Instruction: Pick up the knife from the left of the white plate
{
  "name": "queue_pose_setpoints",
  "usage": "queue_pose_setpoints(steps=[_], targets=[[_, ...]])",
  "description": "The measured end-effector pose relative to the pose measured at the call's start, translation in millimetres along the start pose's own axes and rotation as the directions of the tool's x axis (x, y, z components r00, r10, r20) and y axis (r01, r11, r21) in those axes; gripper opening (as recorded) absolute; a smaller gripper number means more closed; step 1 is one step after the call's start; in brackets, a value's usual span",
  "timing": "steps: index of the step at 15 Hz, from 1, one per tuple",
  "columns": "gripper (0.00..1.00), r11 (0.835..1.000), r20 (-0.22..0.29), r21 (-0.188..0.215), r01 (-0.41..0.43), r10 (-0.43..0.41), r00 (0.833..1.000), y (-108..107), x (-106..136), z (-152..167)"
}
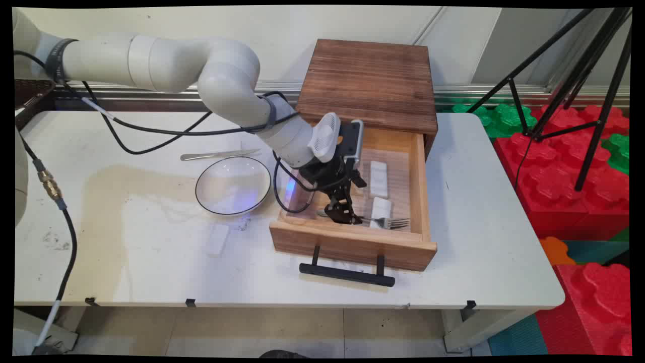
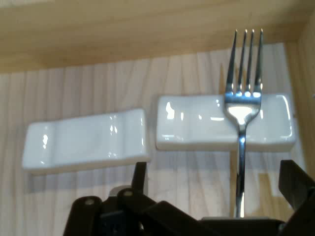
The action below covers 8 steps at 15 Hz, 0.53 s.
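My gripper (image 1: 345, 217) reaches down into the open wooden drawer (image 1: 426, 201), near its front wall. It is open. A metal fork (image 2: 241, 113) lies on the drawer floor, its neck resting on a white ceramic rest (image 2: 197, 129). In the hand view the fork's handle runs down between my fingers (image 2: 141, 177), closer to the right one, and neither pad touches it. A second white rest (image 2: 83, 142) lies beside the first. In the main view the fork (image 1: 392, 222) points right, with its tines past the nearer rest (image 1: 381, 206).
The drawer belongs to a dark wooden box (image 1: 370, 85) at the back, and its black handle (image 1: 346, 274) sticks out toward the table's front edge. Left of the drawer stand a white dish (image 1: 233, 185), a metal knife (image 1: 219, 155) and another white rest (image 1: 217, 238).
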Motion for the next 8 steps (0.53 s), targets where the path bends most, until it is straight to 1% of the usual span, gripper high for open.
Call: queue_pose_setpoints(steps=[4, 8], targets=[[1.00, 1.000, -0.019, 0.010, -0.001, 0.001, 1.000, -0.4, 6.4, -10.1], [1.00, 1.000, -0.049, 0.016, -0.006, 0.007, 0.999, 0.6, 12.6, -33.2]])
